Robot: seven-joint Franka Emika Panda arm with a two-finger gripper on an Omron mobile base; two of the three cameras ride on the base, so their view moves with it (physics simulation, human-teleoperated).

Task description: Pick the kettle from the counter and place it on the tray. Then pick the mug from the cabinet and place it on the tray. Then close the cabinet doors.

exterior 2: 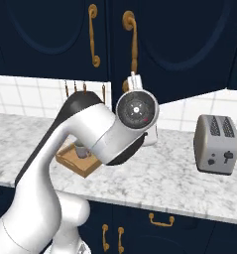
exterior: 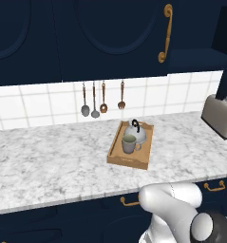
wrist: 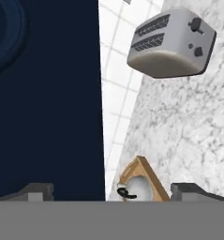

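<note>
One light-brown wooden tray (exterior: 116, 156) on the marbled white-and-grey worktop (exterior: 48, 156) holds two things.
Domed silver kettle (exterior: 135, 131) far, grey mug (exterior: 129, 144) near; one boxy silver toaster (exterior: 220, 115) right; hand (wrist: 112, 191) wide open, empty.

Counter (exterior: 48, 156) – marbled stone, smooth; tray (exterior: 116, 153) matt light wood; kettle (exterior: 137, 135) silvery metal; toaster (exterior 2: 216, 144) brushed metal; cabinet doors (exterior: 110, 38) matt navy – brass handles (exterior: 166, 33); glossy wall tiles (exterior: 39, 104).
</note>
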